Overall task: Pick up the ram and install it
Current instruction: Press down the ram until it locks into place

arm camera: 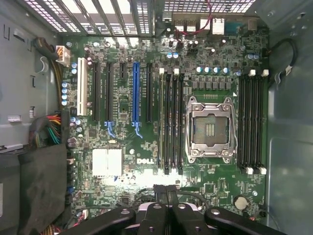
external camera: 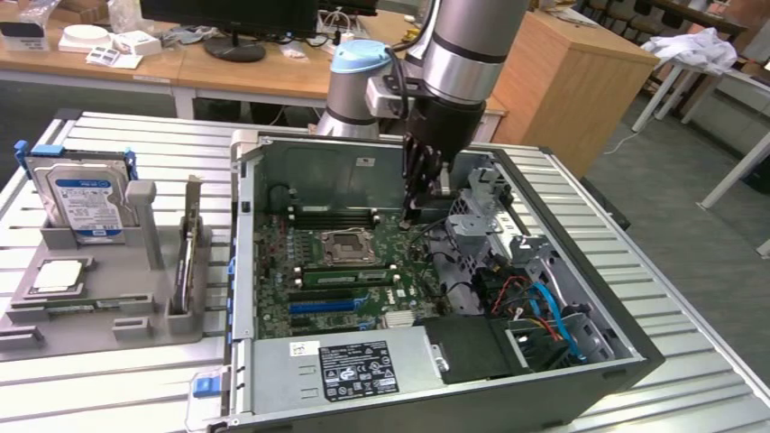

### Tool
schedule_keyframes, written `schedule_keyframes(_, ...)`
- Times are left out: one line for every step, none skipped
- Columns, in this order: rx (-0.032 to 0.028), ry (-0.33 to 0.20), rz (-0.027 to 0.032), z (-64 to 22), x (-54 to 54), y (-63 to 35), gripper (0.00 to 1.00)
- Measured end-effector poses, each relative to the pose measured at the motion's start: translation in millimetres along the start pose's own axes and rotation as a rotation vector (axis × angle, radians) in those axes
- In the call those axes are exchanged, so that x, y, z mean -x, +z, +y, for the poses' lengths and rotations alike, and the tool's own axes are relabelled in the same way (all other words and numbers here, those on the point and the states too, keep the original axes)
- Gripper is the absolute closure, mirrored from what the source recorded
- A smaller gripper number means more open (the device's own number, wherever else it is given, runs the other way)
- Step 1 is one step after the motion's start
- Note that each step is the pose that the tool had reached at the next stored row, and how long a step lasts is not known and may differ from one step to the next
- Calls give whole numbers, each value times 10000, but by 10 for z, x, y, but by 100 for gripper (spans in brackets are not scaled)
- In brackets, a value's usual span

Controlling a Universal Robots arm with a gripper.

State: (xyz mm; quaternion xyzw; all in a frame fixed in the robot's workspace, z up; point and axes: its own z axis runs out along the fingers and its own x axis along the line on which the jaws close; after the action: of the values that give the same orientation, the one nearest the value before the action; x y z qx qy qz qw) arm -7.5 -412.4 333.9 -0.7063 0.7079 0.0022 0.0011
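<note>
A slatted metal table (external camera: 662, 298) carries everything. On it lies an open computer case (external camera: 316, 167), its side off, filling the middle and the exterior view's right. The robot arm (external camera: 463, 54) comes down from the far side into the case.

Inside, the green motherboard (external camera: 274, 263) lies flat. A power supply (external camera: 349, 365) sits along its near edge, and a tangle of red, blue and black cables (external camera: 542, 311) lies at the exterior view's right.

On the exterior view's left, beside the case, sits a grey holder (external camera: 108, 317). The gripper (external camera: 412, 216) hangs over the far part of the motherboard, near the far row of memory slots. Its two fingers (arm camera: 157, 196) are pressed together with nothing between them.

A hard drive (external camera: 82, 194) with a blue label stands upright at the far end of the holder. The ram (external camera: 187, 253) stands on its long edge in slots across the holder's near part, well apart from the gripper.

A square silver processor chip (external camera: 58, 275) lies flat in the holder, nearer than the hard drive. On the motherboard, the processor socket (arm camera: 211, 128) sits open between the two banks of memory slots.
</note>
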Motion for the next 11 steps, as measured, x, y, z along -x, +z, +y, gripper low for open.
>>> schedule_keyframes(0, 0, 0, 0, 0, 3, 89)
schedule_keyframes(0, 1, -1, 0, 0, 6, 89)
schedule_keyframes(0, 0, 0, 0, 0, 9, 89)
schedule_keyframes(0, 0, 0, 0, 0, 11, 89)
schedule_keyframes(0, 0, 0, 0, 0, 14, 89)
schedule_keyframes(0, 0, 1, 0, 0, 17, 89)
schedule_keyframes(0, 0, 1, 0, 0, 19, 89)
schedule_keyframes(0, 1, 1, 0, 0, 22, 89)
schedule_keyframes(0, 0, 1, 0, 0, 25, 89)
schedule_keyframes(0, 0, 0, 0, 0, 27, 89)
schedule_keyframes(0, 0, 0, 0, 0, 30, 89)
